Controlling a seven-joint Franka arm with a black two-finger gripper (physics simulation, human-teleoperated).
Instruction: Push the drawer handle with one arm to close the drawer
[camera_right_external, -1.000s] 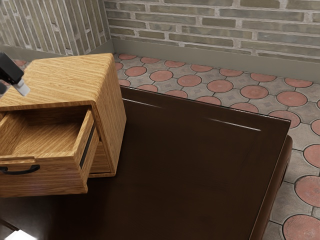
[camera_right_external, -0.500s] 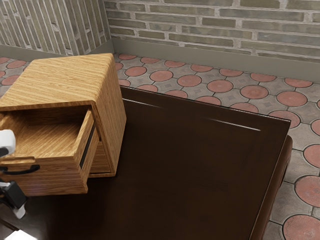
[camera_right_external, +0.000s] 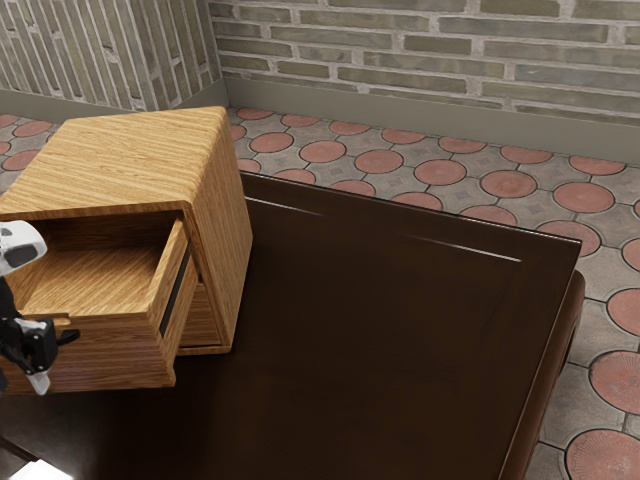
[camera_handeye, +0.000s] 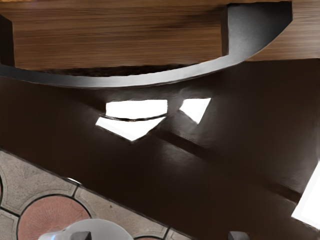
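Observation:
The wooden cabinet (camera_right_external: 130, 155) stands at the exterior view's left with its upper drawer (camera_right_external: 115, 352) pulled out. My gripper (camera_right_external: 38, 382) is at that view's left edge, in front of the drawer's face, fingers downward, covering much of the black handle (camera_right_external: 68, 337). In the wrist view the curved handle (camera_handeye: 125, 81) crosses the drawer front (camera_handeye: 120, 35). At the same view's lower edge my gripper (camera_handeye: 160, 235) stands open, its two tips wide apart with nothing held. Whether it touches the drawer or handle, I cannot tell.
The dark brown table (camera_right_external: 370, 330) extends from the cabinet toward the exterior view's right, over a tiled floor (camera_right_external: 510, 184). A brick wall (camera_right_external: 430, 45) rises behind. Bright reflections (camera_handeye: 136, 108) lie on the tabletop below the handle in the wrist view.
From above the cabinet top, my hand has come down in front of the drawer, then shifted slightly up and closer to its face. The drawer has not visibly moved.

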